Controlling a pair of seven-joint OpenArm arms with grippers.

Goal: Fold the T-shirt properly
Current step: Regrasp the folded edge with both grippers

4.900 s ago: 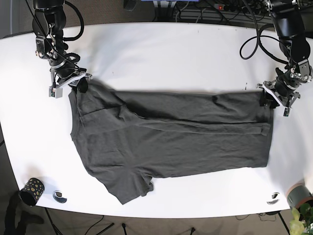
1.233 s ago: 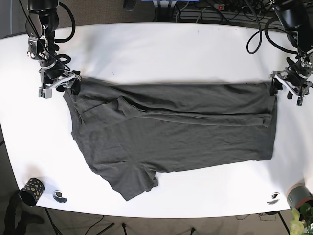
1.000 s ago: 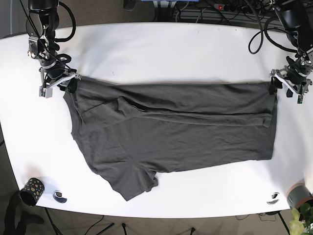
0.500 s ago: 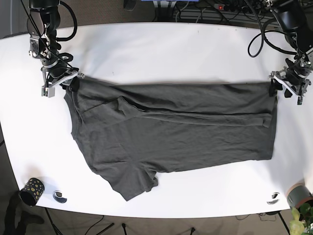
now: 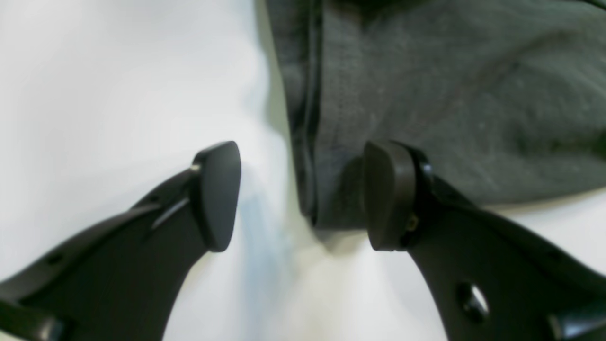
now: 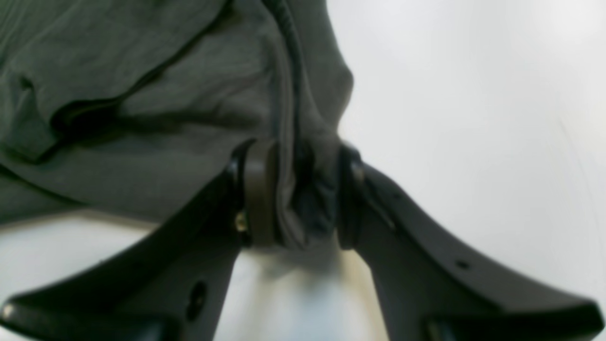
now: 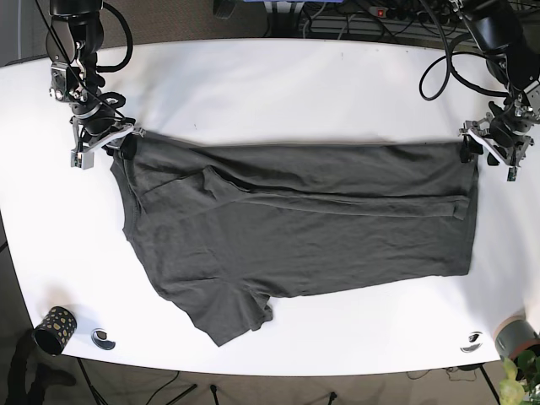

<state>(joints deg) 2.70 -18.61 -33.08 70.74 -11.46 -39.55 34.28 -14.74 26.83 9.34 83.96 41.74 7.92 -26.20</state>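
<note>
1. White table (image 7: 278, 93): I read it as the work surface, with cables along the far edge and small items at the near corners.
2. T-shirt (image 7: 295, 228): dark grey, lying flat mid-table, long axis running across the base view from side to side; a sleeve (image 7: 224, 312) juts toward the near edge, and a lengthwise crease (image 7: 337, 207) shows where the far edge is partly doubled over.
3. Right gripper (image 6: 293, 194): at the shirt's far corner on the base view's left; I see its jaws pinched onto a bunched hem of the fabric.
4. Left gripper (image 5: 303, 194): at the opposite far corner, on the base view's right; jaws spread apart, the hem edge (image 5: 305, 142) lying between the pads, nothing clamped.
5. Governing relation, my judgement: the shirt's body lies toward the near edge from both grippers, so any fold must carry the far edge that way, and the left gripper's corner needs pinching first.
</note>
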